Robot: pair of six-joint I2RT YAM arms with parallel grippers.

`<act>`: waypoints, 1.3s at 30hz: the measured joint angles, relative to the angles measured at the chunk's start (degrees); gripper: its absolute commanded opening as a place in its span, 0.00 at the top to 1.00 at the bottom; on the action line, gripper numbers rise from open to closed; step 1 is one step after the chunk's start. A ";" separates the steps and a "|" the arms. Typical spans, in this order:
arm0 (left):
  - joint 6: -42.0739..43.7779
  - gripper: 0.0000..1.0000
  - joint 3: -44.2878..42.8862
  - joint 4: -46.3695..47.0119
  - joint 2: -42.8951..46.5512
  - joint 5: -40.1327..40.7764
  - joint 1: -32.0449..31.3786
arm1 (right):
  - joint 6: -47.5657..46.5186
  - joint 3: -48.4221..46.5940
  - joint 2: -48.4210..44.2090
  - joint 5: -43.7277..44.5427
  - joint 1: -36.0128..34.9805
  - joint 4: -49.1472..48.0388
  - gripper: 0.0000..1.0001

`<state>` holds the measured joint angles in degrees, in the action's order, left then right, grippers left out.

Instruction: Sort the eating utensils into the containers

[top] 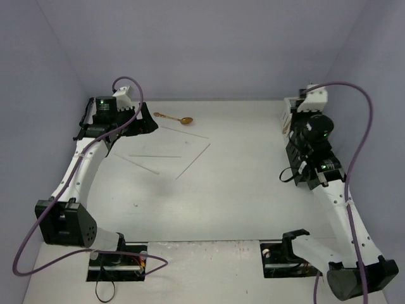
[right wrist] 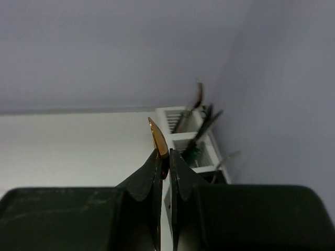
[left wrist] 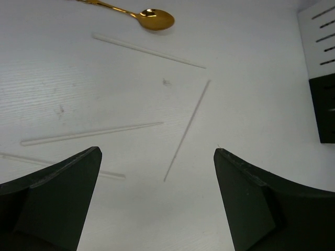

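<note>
A gold spoon (top: 174,118) lies at the back left of the table, just right of my left gripper (top: 142,120). Several pale chopsticks (top: 193,160) lie scattered in front of it. In the left wrist view the spoon (left wrist: 152,18) is at the top, the chopsticks (left wrist: 187,129) lie ahead, and my left gripper (left wrist: 157,151) is open and empty above the table. My right gripper (right wrist: 163,154) is shut on a gold utensil (right wrist: 158,138), held beside the white container (right wrist: 188,137), which holds dark-handled cutlery (right wrist: 203,128). From above, my right gripper (top: 295,124) is by that container (top: 288,113).
The white container (left wrist: 316,36) and the black container (left wrist: 324,107) stand together at the right wall. Purple walls close in the back and both sides. Purple cables loop over both arms. The arm bases (top: 117,263) sit at the near edge.
</note>
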<state>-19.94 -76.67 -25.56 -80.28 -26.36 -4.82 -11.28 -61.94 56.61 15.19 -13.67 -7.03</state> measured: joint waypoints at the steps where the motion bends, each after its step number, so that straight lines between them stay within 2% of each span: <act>1: 0.21 0.12 -0.14 0.05 -0.85 0.99 0.00 | 2.19 -0.18 -0.09 0.37 3.51 -0.04 1.00; 8: 0.97 0.12 -0.16 0.55 -1.92 5.59 -0.10 | 15.04 -2.23 5.21 -2.19 22.15 0.15 1.00; 13: 3.39 0.12 -0.16 0.78 -1.78 8.19 -0.47 | 18.99 -2.44 11.67 -5.08 29.18 0.55 1.00; 22: 6.30 0.12 -0.14 1.00 -1.78 9.98 -1.56 | 18.28 -2.47 19.33 -9.40 31.89 -1.16 1.00; 37: 7.65 0.12 1.26 2.19 -2.34 10.35 -1.70 | 7.50 -1.87 25.80 -15.53 31.97 -7.89 1.00; 39: 7.85 0.12 1.26 2.42 -2.80 10.33 -1.85 | 6.56 -1.41 25.80 -16.30 31.97 -8.78 0.95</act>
<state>-12.09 -75.42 -23.14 -83.08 -16.02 -6.67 -4.72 -63.34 82.41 -1.11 18.31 -15.80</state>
